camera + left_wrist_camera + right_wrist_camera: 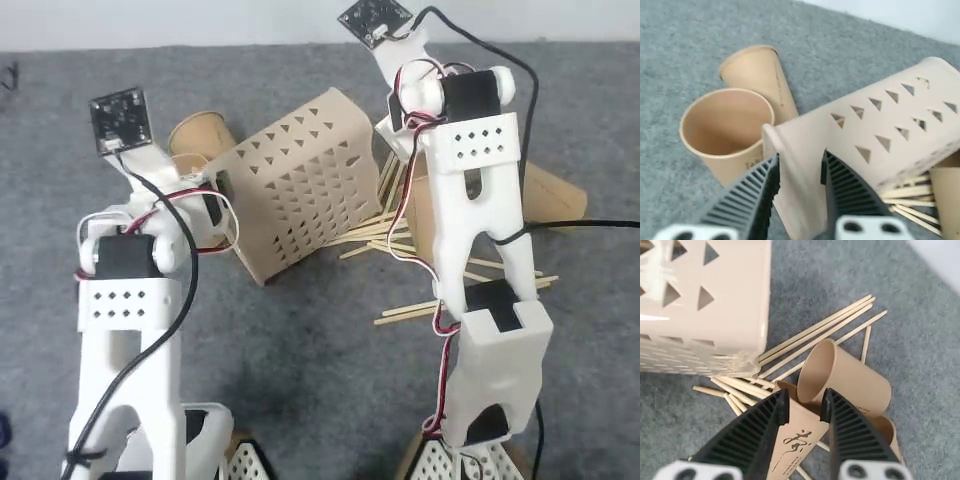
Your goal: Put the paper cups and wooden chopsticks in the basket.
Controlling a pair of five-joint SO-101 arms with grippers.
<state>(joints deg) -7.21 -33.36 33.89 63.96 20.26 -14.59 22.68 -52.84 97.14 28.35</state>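
Note:
The beige basket (300, 180) with triangle holes lies tipped on the grey carpet. My left gripper (801, 162) is part open at the basket's rim corner. Two paper cups (727, 125) (760, 75) lie just beyond that corner. On the far side of the basket (715, 300), my right gripper (802, 397) hovers open over a printed paper cup (795, 440). Another cup (840, 375) lies on its side right behind it. Wooden chopsticks (815, 335) are scattered between these cups and the basket.
In the high view more chopsticks (400, 245) fan out beside the right arm, and a cup (555, 195) pokes out behind it. Two cups (200, 135) sit at the basket's upper left. Open carpet (320, 380) lies in front, between the two arm bases.

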